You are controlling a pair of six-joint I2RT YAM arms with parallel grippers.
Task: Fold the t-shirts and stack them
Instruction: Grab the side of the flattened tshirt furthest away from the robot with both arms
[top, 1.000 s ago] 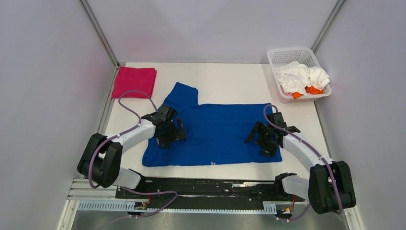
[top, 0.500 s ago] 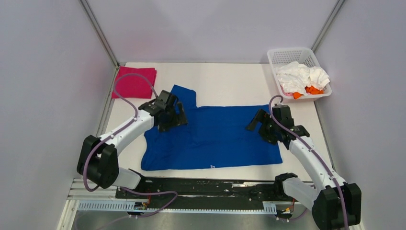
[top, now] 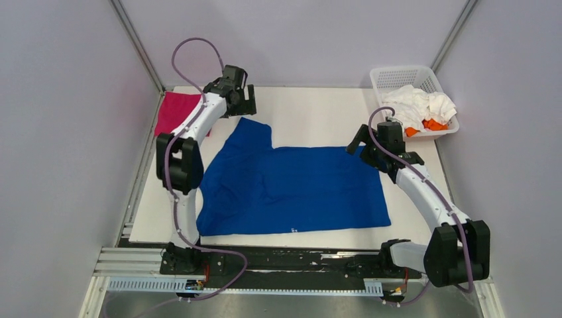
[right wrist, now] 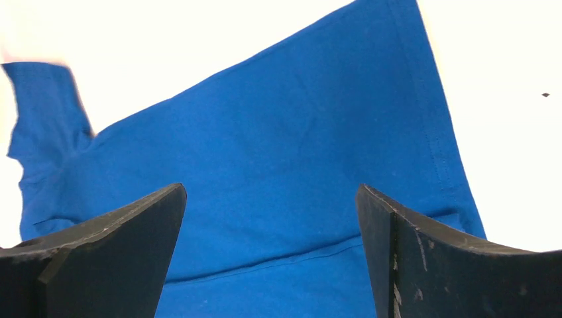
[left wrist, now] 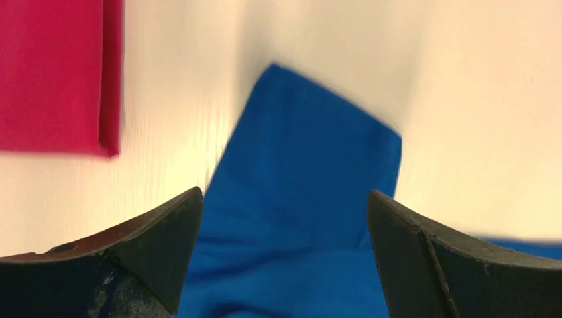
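Left hand (top: 244, 106), wide and empty, hovers just beyond the blue t-shirt (top: 298, 185) at its far sleeve (top: 255, 132); right hand (top: 363, 142), equally wide and empty, hangs over its far-right corner.

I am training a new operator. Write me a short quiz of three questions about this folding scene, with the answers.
1. True or false: the left gripper holds the royal blue cloth t-shirt.
2. Where does the folded magenta-pink cloth shirt lie? A. far left corner of the table; B. on the blue t-shirt; C. near right corner.
3. What fills the white plastic lattice basket?
Key: 1. False: it is open and empty. 2. A. 3. White and orange cloth.
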